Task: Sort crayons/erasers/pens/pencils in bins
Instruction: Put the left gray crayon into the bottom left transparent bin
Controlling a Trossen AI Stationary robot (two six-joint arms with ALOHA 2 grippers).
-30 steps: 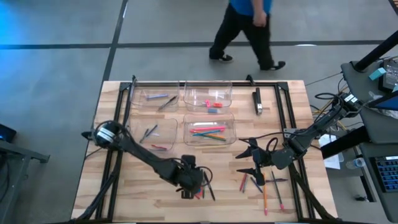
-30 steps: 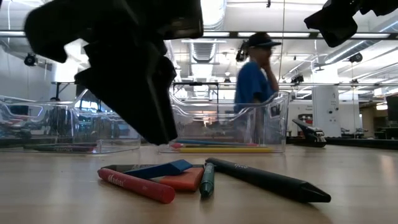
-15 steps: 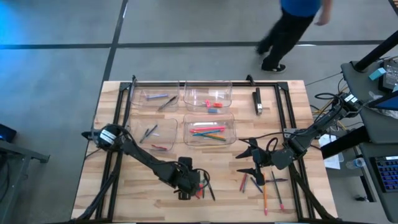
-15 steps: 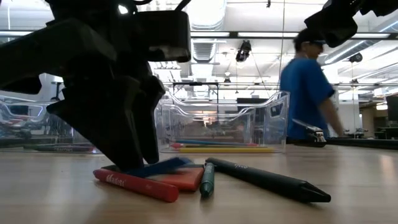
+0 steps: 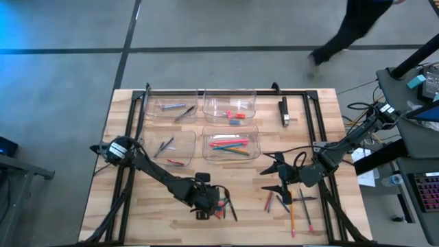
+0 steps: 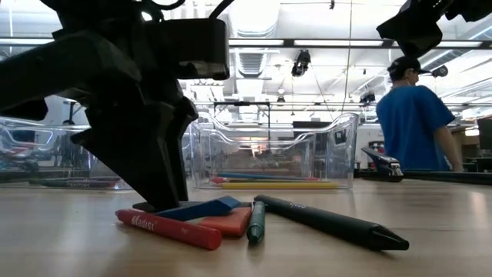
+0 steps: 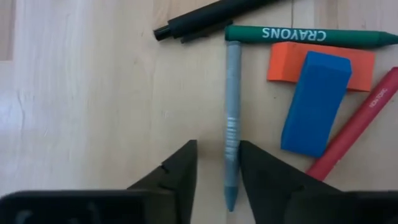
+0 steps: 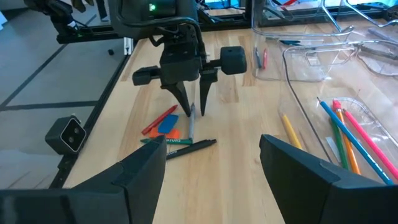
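Reaching low across the table [image 5: 137, 206] from the left edge of the high view, left arm stretched long toward the lower centre, left tool [image 5: 209, 203] pointed straight down over a small heap of sticks and blocks. Fingers [image 7: 177, 177] slightly parted, straddling the near end of a thin grey crayon [image 7: 232, 118]; tips at table level, contact with the crayon not clear. Just beyond the pen in the left wrist view: a black pen [image 7: 214, 17], a green crayon [image 7: 305, 35], an orange eraser [image 7: 360, 62] with a blue eraser [image 7: 316, 102] lying across it, and a red crayon [image 7: 354, 127] touching the blue block. Seen from the low view as a dark wedge planted at lower left, beside the same red crayon [image 6: 165, 228] and blue eraser [image 6: 204, 208].

Waiting at centre right of the high view: right arm bent in from the right edge, right tool [image 5: 282, 178] spread wide and holding nothing, above a scatter of loose pencils [image 5: 293, 213] at lower right.

Grouped in the upper middle of the high view: four clear bins [image 5: 250, 132] in two rows, coloured pencils in the lower right one, erasers in the upper right, a few sticks in the two on the left.

Walking past beyond the table: a person in a blue shirt [image 6: 415, 127], right side of the low view.
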